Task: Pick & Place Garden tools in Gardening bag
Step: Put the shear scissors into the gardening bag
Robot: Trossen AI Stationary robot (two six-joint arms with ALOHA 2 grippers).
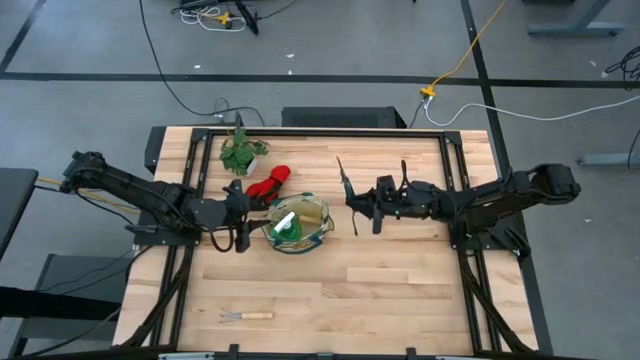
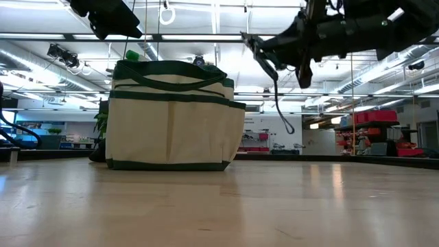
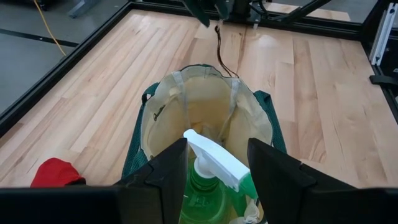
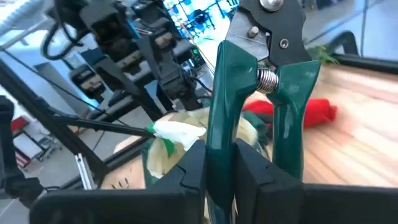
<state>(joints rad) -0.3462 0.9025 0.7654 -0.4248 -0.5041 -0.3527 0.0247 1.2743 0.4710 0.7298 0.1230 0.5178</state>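
Green-handled steel pruning shears [image 4: 261, 93] above soft canvas bag [image 4: 186, 146].

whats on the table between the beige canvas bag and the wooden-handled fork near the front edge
Nothing: in the high view only bare wood planks lie between the beige canvas gardening bag and the wooden-handled hand fork.

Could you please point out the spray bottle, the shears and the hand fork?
Spray bottle [image 3: 211, 163]: left wrist view, white trigger head.
Shears [image 4: 219, 106]: right wrist view, green handle.
Hand fork [image 1: 258, 316]: high view, wooden handle.
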